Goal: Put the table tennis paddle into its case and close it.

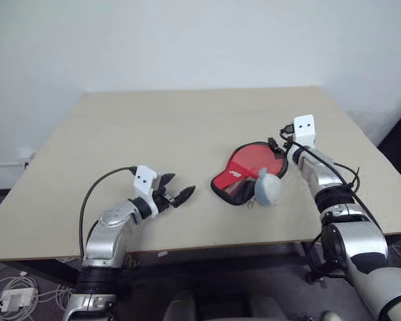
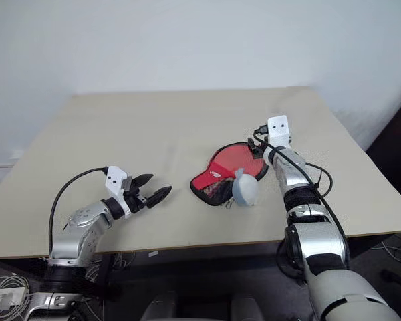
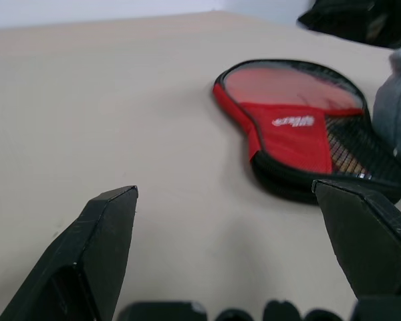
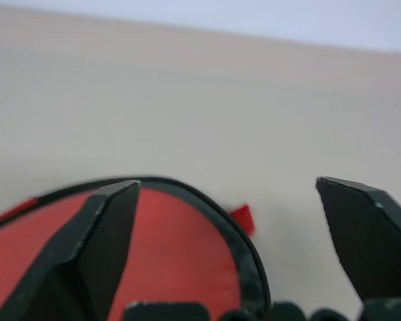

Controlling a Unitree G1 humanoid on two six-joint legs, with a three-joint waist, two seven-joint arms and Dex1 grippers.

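Paddle (image 3: 291, 87) lies inside case (image 3: 301, 137) on table (image 1: 154, 134); left gripper (image 1: 178, 189) and right gripper (image 4: 230, 227) both spread, empty.

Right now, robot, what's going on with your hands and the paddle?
Left gripper open, over bare table. Right gripper open, above the case. Paddle lying in the case, flap down over it. Pale blue-grey lump against the case.

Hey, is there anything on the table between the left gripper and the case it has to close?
Nothing visible stands in the way. The left gripper is open over bare table, with only tabletop between it and the case. The pale blue-grey lump sits at the case's far side from that gripper, toward the right arm, not in the path.
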